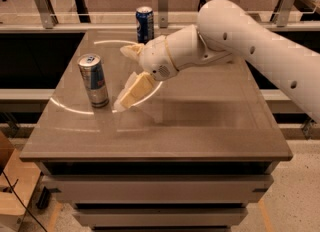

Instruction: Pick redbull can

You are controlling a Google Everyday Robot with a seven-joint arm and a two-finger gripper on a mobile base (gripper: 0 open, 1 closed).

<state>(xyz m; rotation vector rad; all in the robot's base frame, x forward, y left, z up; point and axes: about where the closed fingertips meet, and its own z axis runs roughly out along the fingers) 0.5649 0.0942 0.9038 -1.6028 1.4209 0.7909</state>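
Note:
The redbull can (94,80), tall, slim, silver and light blue with a silver top, stands upright on the left part of the table (200,121). My gripper (123,78) hangs just right of the can, a short gap away, with its cream fingers (131,94) spread wide: one points down-left to the table, the other points left, level with the can's top. The gripper is open and empty. The white arm reaches in from the upper right.
A shorter, wider dark blue can (145,24) stands upright at the table's back edge, behind the gripper. A bright curved arc of light crosses the tabletop. Metal posts and a rail run behind the table. A cardboard box sits on the floor at lower left.

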